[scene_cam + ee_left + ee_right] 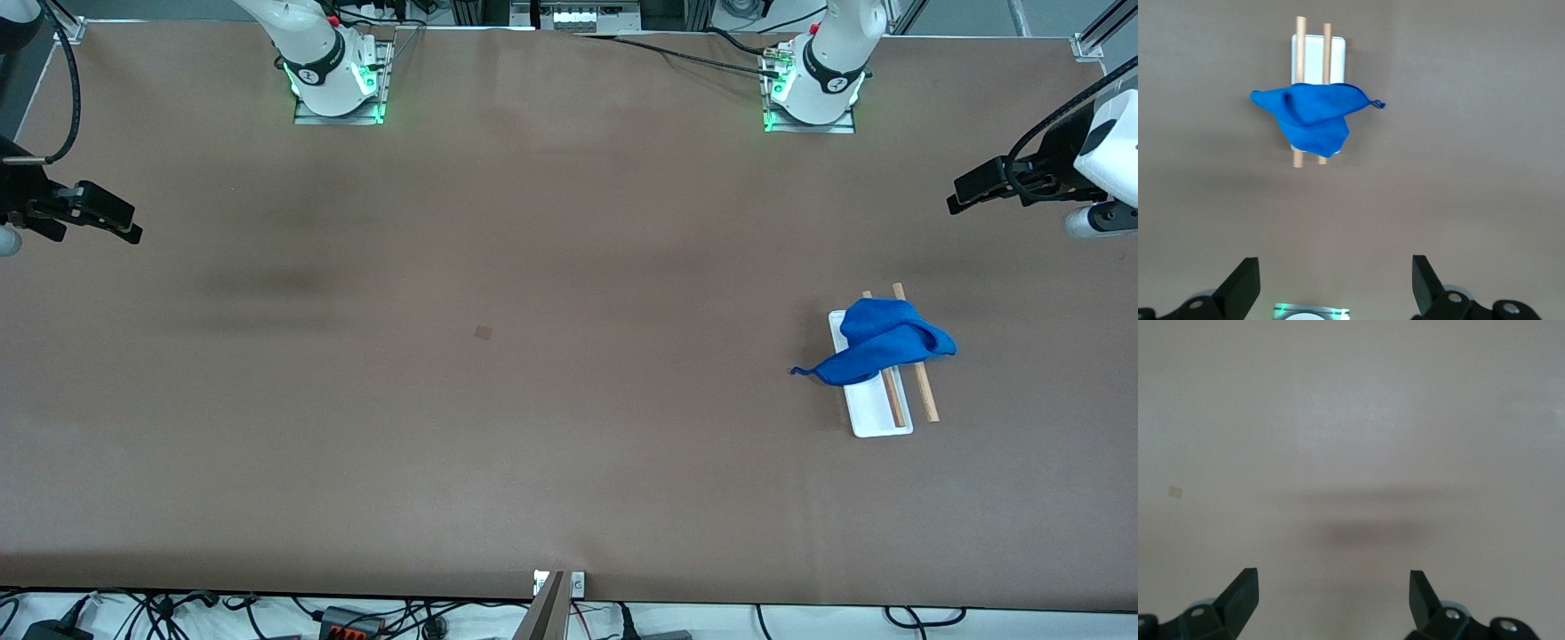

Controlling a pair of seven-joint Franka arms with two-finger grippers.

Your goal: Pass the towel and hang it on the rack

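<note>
Draping across both wooden rods of the rack, the blue towel lay toward the left arm's end of the brown counter, its pointed corner trailing off the white base; the left gripper hung above the counter's edge, fingers spread wide and empty; the right gripper waited at its own end, likewise open; the hanging looked finished, so nothing more than retreat seemed called for.

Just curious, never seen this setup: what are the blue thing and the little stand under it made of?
The towel looks like soft matte fabric: it drapes and folds. The rack seems to have bare wooden rods, light brown and unpainted, over a smooth white base, probably plastic, though that is uncertain.
</note>
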